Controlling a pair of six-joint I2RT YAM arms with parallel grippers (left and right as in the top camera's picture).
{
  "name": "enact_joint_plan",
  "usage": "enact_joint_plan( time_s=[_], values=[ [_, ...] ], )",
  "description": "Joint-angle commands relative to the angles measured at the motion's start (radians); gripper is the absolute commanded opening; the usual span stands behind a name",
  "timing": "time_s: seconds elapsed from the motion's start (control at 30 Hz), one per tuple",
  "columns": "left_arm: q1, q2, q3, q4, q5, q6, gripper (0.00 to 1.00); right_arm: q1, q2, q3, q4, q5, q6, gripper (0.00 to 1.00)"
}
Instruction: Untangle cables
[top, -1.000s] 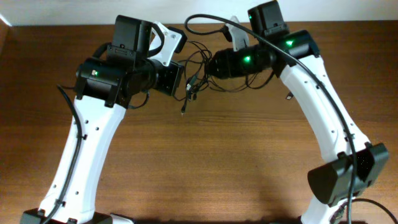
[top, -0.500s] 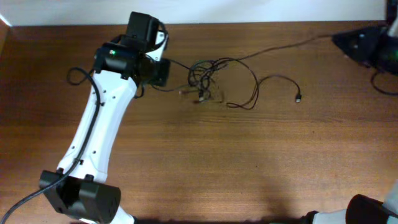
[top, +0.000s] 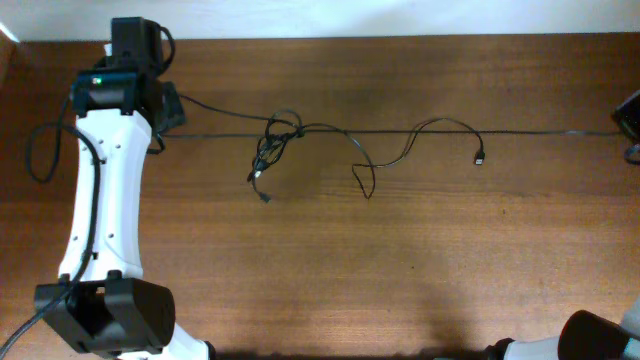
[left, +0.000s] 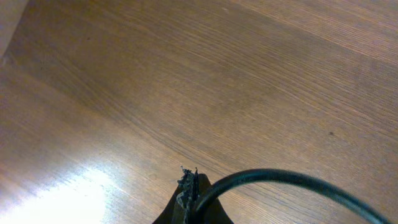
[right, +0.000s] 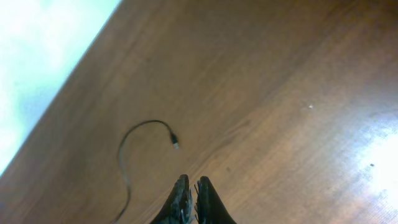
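The cables lie spread across the back of the table, with a small knot (top: 276, 138) left of centre. One taut strand (top: 520, 132) runs straight from the left side to the right edge. A loose loop ends in a small plug (top: 480, 158), which the right wrist view also shows (right: 176, 145). Another end (top: 265, 197) hangs below the knot. My left gripper (top: 172, 103) (left: 188, 194) is at the far left, shut on a cable (left: 280, 178) that arcs out of its jaws. My right gripper (right: 192, 200) is shut, barely in the overhead view at the right edge (top: 632, 122), where the taut strand ends.
The brown wooden table (top: 330, 270) carries only the cables. A white wall runs along its back edge (top: 400, 18). The left arm's white links (top: 100, 200) stretch along the left side, with its base at the front left.
Both arms have moved apart from the middle to the table's two sides. The knotted clump has been drawn out into a long line with a smaller knot. The right gripper has shut.
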Motion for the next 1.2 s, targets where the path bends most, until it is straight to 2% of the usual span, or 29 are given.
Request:
enact_joint_plan(
  time_s=[0.0,0.1,0.13,0.17,0.2,0.27,0.3,0.33,0.37,0.4,0.43,0.47,0.5,0.53,0.57,0.6,0.63,0.67,0.7,0.77,0.83,0.9,0.97,1.03,1.07,1.1,1.17],
  values=[
    [0.08,0.018,0.002,0.001,-0.111,-0.015,0.0,-0.018,0.047,-0.039,-0.018,0.214,0.04,0.04],
    [0.17,0.031,0.002,-0.002,-0.127,-0.153,0.0,-0.035,0.102,-0.08,-0.016,0.12,0.018,0.04],
    [0.19,0.048,0.002,-0.001,-0.021,-0.151,0.0,-0.037,0.118,-0.08,-0.003,-0.028,-0.076,0.04],
    [0.188,0.071,0.002,0.008,0.121,-0.101,0.0,-0.02,0.121,-0.08,0.013,-0.231,-0.209,0.04],
    [0.176,0.089,0.002,0.02,0.226,-0.026,0.0,0.002,0.121,-0.08,0.013,-0.336,-0.278,0.04],
    [0.076,0.113,0.002,0.081,0.589,0.274,0.0,0.154,0.121,-0.08,0.005,-0.442,-0.425,0.07],
    [0.023,0.113,0.003,0.086,0.703,0.391,0.0,0.241,0.124,-0.08,0.007,-0.433,-0.444,0.18],
    [-0.012,0.113,0.003,0.08,0.719,0.422,0.0,0.291,0.128,-0.08,0.01,-0.422,-0.444,0.38],
    [-0.038,0.113,0.003,0.071,0.72,0.422,0.0,0.36,0.138,-0.08,0.012,-0.423,-0.441,0.78],
    [-0.05,0.113,0.003,0.071,0.755,0.422,0.03,0.382,0.142,-0.08,0.012,-0.422,-0.437,0.94],
    [-0.062,0.113,0.003,0.071,0.815,0.447,0.08,0.397,0.142,-0.08,0.012,-0.421,-0.436,0.98],
    [-0.08,0.108,0.009,0.066,0.918,0.497,0.2,0.402,0.142,-0.08,0.009,-0.406,-0.405,1.0],
    [-0.11,0.098,0.023,0.052,1.006,0.53,0.46,0.402,0.142,-0.08,0.001,-0.377,-0.387,1.0],
    [-0.17,0.079,0.026,0.042,1.022,0.531,0.69,0.402,0.142,-0.08,-0.013,-0.351,-0.387,0.99],
    [-0.213,0.077,0.026,0.029,0.998,0.546,0.8,0.402,0.142,-0.08,-0.028,-0.347,-0.388,0.99],
    [-0.293,0.082,0.025,0.0,0.766,0.484,0.97,0.402,0.142,-0.08,-0.044,-0.296,-0.387,0.99],
    [-0.348,0.085,0.025,-0.03,0.554,0.388,0.91,0.402,0.142,-0.08,-0.052,-0.259,-0.387,0.99],
    [-0.401,0.087,0.025,-0.063,0.461,0.387,0.75,0.402,0.142,-0.08,-0.058,-0.242,-0.375,0.99],
    [-0.446,0.087,0.021,-0.079,0.453,0.402,0.7,0.402,0.142,-0.08,-0.059,-0.243,-0.369,0.99],
    [-0.537,0.087,-0.012,-0.107,0.418,0.403,0.66,0.402,0.142,-0.082,-0.066,-0.243,-0.369,0.99],
    [-0.606,0.089,-0.133,-0.092,0.238,0.327,0.66,0.402,0.142,-0.093,-0.084,-0.243,-0.369,0.99],
    [-0.609,0.089,-0.235,-0.009,0.127,0.273,0.69,0.402,0.142,-0.108,-0.083,-0.243,-0.369,0.99],
    [-0.568,0.083,-0.226,0.057,0.014,0.163,0.76,0.402,0.142,-0.134,-0.076,-0.243,-0.369,0.99],
    [-0.529,0.057,-0.08,0.056,0.049,0.17,0.82,0.402,0.142,-0.15,-0.077,-0.243,-0.369,0.99],
    [-0.513,0.036,0.045,0.056,0.127,0.227,0.88,0.402,0.142,-0.152,-0.082,-0.243,-0.369,0.99],
    [-0.505,0.018,0.172,0.047,0.24,0.31,0.99,0.402,0.142,-0.152,-0.082,-0.243,-0.369,0.99],
    [-0.501,0.0,0.303,-0.02,0.42,0.447,1.0,0.402,0.142,-0.152,-0.082,-0.243,-0.369,0.99]
  ],
)
